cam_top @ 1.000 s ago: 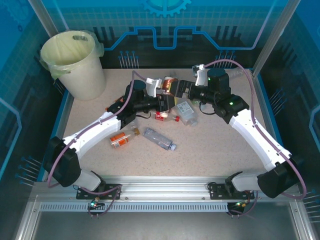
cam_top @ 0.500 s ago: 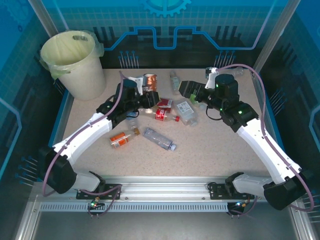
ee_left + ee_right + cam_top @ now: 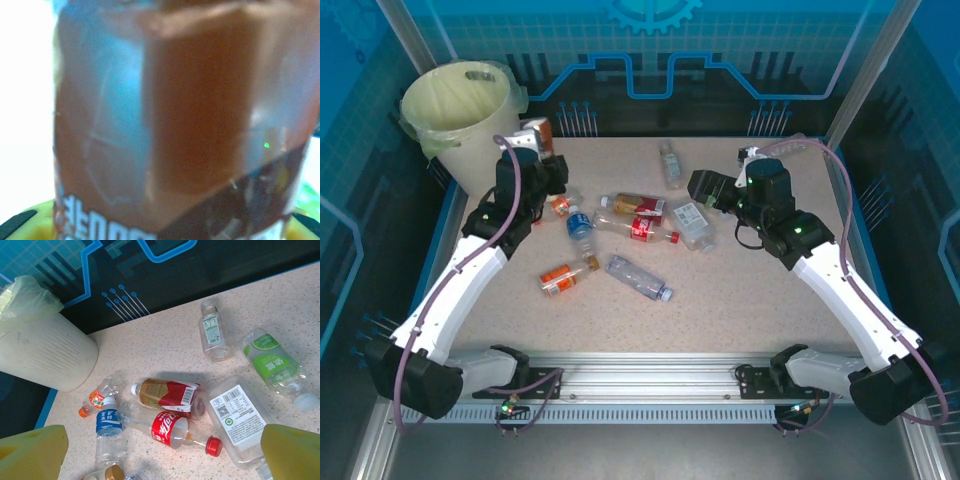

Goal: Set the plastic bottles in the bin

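**One bottle at the bin, most of the pile left**

Top view: the left gripper [image 3: 532, 146] is clamped on a brown-labelled bottle [image 3: 542, 130] and holds it just beside the near-right rim of the bin [image 3: 432, 138], which stands in the far left corner. The bottle is not over the opening yet. A pale shape at the bin's far rim may be a bottle; it is too faint to tell. At least eight plastic bottles [image 3: 638, 277] lie on the table [image 3: 770, 300], most of them bunched in the middle. The right gripper [image 3: 705, 187] hangs at the pile's right edge, jaws apart and empty.

Left wrist view: the brown-labelled bottle [image 3: 190, 115] sits close against the lens, gripped, with its printed label towards the near edge.

Right wrist view: the yellow fingers [image 3: 35, 452] stand wide apart above the pile. Below them lie a red-labelled bottle [image 3: 170, 430], a blue-labelled one [image 3: 107, 424] and a green-labelled one [image 3: 272, 362], among others.

By my reading, the job is early: one drop is close, and nearly the whole pile remains.
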Controlling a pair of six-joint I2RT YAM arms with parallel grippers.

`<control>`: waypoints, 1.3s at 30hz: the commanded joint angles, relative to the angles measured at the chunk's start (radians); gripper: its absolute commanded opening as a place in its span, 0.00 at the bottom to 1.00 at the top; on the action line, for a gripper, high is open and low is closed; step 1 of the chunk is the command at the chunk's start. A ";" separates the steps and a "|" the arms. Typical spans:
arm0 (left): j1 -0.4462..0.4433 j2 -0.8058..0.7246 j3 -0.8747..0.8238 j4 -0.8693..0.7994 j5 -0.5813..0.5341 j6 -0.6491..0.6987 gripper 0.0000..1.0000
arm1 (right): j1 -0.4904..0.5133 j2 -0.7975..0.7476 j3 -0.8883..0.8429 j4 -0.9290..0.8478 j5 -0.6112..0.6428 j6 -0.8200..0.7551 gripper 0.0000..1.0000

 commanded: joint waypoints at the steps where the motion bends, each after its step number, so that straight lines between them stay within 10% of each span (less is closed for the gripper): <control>1: 0.045 0.013 0.070 0.097 -0.209 0.157 0.46 | 0.001 -0.024 0.003 -0.025 0.040 0.019 1.00; 16: 0.406 0.365 0.392 0.039 -0.005 0.045 0.46 | -0.031 -0.054 -0.009 -0.050 0.040 0.034 1.00; 39: 0.530 0.837 1.022 -0.434 0.098 0.045 0.46 | -0.085 -0.137 -0.078 -0.066 0.069 0.097 1.00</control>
